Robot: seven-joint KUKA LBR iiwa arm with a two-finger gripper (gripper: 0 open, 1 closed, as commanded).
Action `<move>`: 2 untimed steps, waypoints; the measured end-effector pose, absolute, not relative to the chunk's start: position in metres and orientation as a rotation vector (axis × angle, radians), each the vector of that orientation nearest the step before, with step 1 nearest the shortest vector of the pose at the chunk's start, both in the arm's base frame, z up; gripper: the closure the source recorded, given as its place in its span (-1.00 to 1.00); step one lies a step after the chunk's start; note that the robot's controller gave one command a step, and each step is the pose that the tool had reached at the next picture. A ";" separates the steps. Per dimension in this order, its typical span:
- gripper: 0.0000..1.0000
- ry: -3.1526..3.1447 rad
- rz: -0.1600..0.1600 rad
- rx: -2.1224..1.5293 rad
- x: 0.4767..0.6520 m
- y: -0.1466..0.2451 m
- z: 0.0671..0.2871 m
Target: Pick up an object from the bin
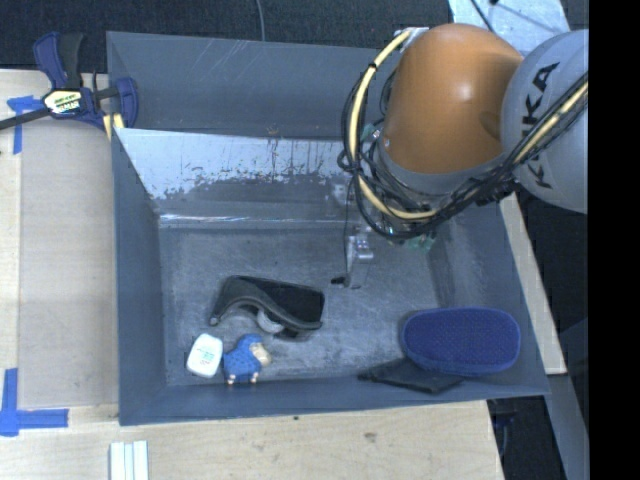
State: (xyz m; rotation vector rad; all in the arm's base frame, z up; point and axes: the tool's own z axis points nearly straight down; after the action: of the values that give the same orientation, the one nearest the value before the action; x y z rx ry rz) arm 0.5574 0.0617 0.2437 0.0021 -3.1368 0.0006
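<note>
The orange cover (pixel 445 93) hides the bin (pixel 140 268) corner at two o'clock; at five o'clock a black scrap (pixel 405 376) lies half under the blue pad (pixel 460 338).

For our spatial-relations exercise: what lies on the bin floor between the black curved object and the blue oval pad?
Nothing; the camera view shows bare grey floor between the black curved object and the blue oval pad.

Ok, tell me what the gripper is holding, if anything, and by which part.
Nothing shows in the gripper; it hangs over bare bin floor, apart from the black curved piece nearby.
</note>
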 end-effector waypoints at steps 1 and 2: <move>-1.00 -3.101 -0.001 -0.510 0.518 0.148 0.070; -1.00 -3.077 -0.003 -0.661 0.526 0.141 0.101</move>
State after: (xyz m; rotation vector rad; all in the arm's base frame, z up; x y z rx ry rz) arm 0.5257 0.1412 0.1012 -0.6614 -3.0766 -0.0029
